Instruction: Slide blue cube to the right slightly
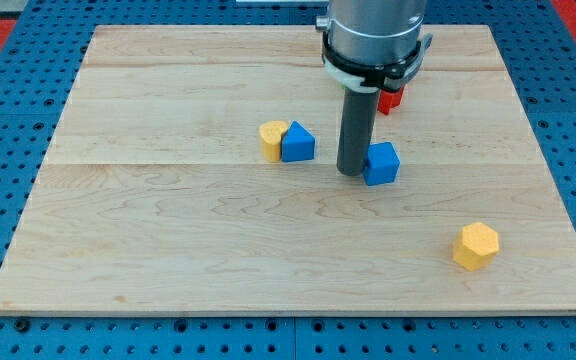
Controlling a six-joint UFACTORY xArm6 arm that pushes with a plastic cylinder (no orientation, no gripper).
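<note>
The blue cube point(382, 163) sits on the wooden board point(168, 230) a little right of the middle. My tip point(352, 171) stands right against the cube's left side, touching or almost touching it. The dark rod rises from there to the arm's grey body at the view's top.
A blue triangular block point(298, 142) lies left of the tip, touching a yellow block point(273, 139) on its left. A yellow hexagonal block point(476, 245) lies at the lower right. A red block point(391, 97) shows partly behind the arm, above the blue cube.
</note>
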